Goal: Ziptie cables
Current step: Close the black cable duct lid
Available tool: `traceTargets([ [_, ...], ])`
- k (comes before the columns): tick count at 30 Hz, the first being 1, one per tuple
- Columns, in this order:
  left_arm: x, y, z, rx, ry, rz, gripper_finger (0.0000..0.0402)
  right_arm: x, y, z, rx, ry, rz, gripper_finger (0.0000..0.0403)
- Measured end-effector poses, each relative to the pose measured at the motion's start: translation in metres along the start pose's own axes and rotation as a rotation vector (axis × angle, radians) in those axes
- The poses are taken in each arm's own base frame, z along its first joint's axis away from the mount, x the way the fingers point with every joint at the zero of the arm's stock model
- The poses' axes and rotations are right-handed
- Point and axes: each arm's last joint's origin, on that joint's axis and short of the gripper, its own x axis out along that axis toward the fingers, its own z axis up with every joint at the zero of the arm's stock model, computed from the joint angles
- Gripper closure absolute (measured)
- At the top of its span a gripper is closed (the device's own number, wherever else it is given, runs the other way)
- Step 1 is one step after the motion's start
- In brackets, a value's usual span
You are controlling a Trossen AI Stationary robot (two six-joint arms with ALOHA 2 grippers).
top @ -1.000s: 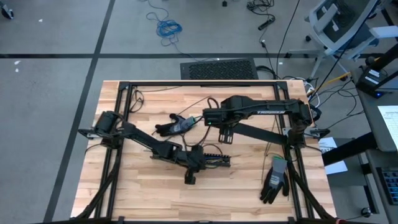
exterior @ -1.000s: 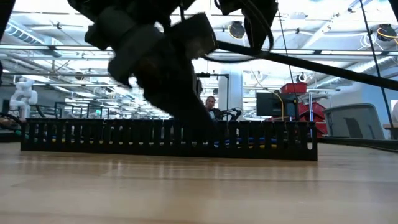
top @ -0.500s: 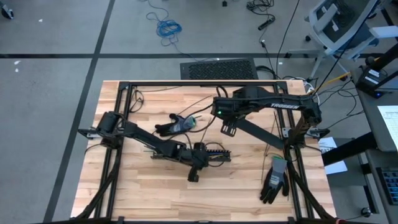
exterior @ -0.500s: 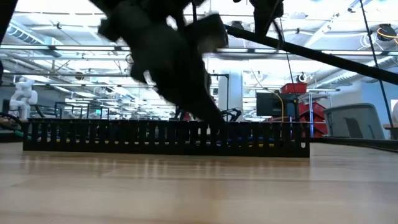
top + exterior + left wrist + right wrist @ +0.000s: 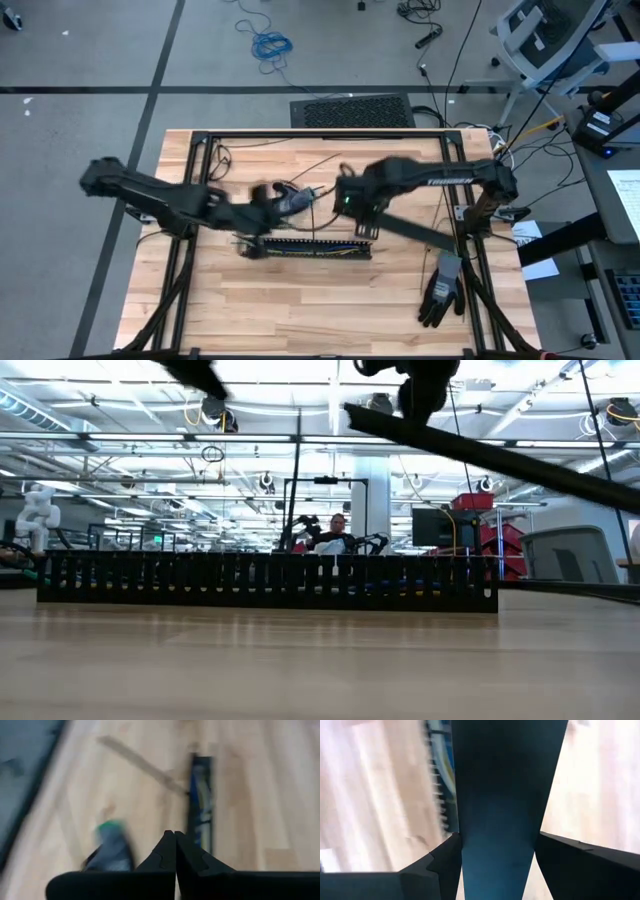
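Note:
A black slotted duct [image 5: 305,248] lies flat on the wooden table, and the cables [image 5: 200,795], thin yellow, white and blue-looking wires, lie inside it [image 5: 440,750]. My left gripper [image 5: 258,205] hangs shut and empty above the table, over the duct's left part and beside a black glove [image 5: 112,847]. My right gripper [image 5: 365,222] is just beyond the duct's right end, holding a long black flat strip [image 5: 420,232]. My right gripper pinches the black strip [image 5: 495,845] across its width between its two fingers [image 5: 445,862], near the strip's left end. The fingers point steeply down. The strip is lifted clear of the duct and slants down toward the right frame post [image 5: 500,460].
A second black glove [image 5: 440,288] lies near the table's right front. A black metal frame [image 5: 320,133] runs round the table top, with thin black wires trailing from it. Bare wood lies in front of the duct [image 5: 300,660].
My left gripper has risen fast from the duct and drawn back toward the table's left and far side, staying shut; the whole duct now shows. My right gripper has tipped more steeply down and shifted slightly toward the near edge, keeping the strip.

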Motion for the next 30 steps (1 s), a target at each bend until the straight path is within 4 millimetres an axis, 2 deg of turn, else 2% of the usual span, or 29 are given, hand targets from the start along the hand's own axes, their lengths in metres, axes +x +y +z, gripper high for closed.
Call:
traceTargets([
  [5, -0.056, 0.02, -0.025, -0.226, -0.075, 0.211, 0.0401, 0.04, 0.034, 0.0, -0.132, 0.11, 0.035, 0.0206],
  [9, -0.076, 0.031, -0.032, -0.317, -0.167, 0.299, 0.0401, 0.068, 0.05, 0.0, -0.211, 0.215, 0.024, 0.0206],
  [13, -0.079, 0.033, -0.034, -0.295, -0.164, 0.321, 0.0401, 0.087, 0.06, 0.008, -0.15, 0.219, 0.111, 0.0206],
  [20, -0.076, 0.033, -0.04, -0.242, -0.099, 0.354, 0.0401, 0.107, 0.061, 0.017, -0.073, 0.21, 0.098, 0.0206],
  [23, -0.071, 0.031, -0.038, -0.21, -0.082, 0.361, 0.0401, 0.113, 0.058, 0.019, -0.086, 0.203, 0.052, 0.0206],
  [30, -0.065, 0.028, -0.036, -0.195, -0.063, 0.367, 0.0401, 0.114, 0.055, 0.023, -0.133, 0.183, 0.061, 0.0206],
])
